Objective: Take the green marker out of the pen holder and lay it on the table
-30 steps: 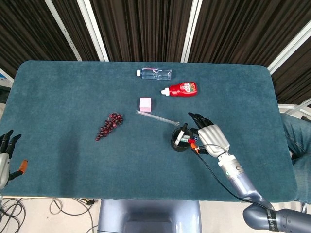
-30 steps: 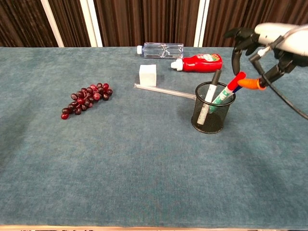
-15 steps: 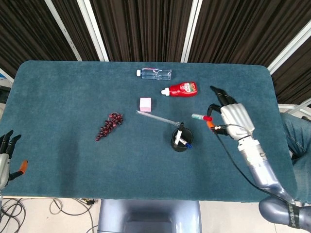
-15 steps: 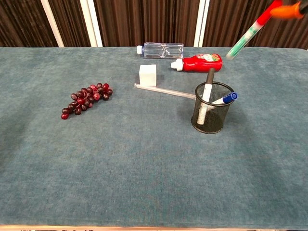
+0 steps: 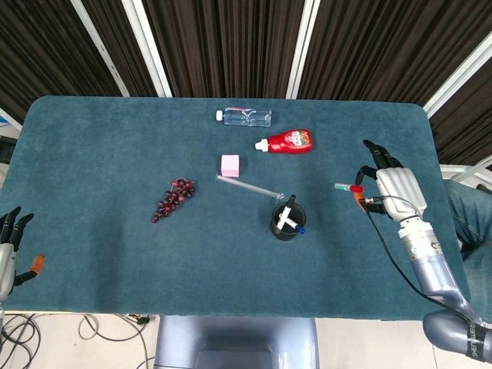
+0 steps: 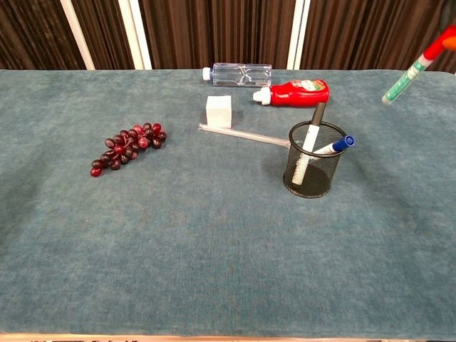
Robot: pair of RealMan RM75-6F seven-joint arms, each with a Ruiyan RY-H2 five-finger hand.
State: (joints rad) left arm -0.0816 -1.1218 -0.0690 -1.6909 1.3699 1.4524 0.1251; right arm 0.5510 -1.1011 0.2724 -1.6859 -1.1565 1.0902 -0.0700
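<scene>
Two pens stand in the holder [image 5: 287, 222]. Right hand [image 5: 392, 188] pinches the green marker [image 5: 347, 187] in the air, well right of the holder. Left hand [image 5: 9, 250] hovers over the table's left end, fingers apart, holding nothing.

A clear bottle [image 5: 246, 116] lies on its side near the table's [image 5: 92, 154] far edge, cap to the left. Just beside it, toward the right, a red sauce bottle [image 5: 287, 141] also lies flat, its white cap pointing left. A small pink-white cube [image 5: 229, 164] sits nearer the middle, and a thin clear straw [image 5: 247, 186] lies just in front of it, slanting toward the right. A bunch of dark red grapes [image 5: 173, 199] rests left of centre, well apart from the bottles. Behind the table hang dark curtains [image 5: 223, 46] with white posts.
</scene>
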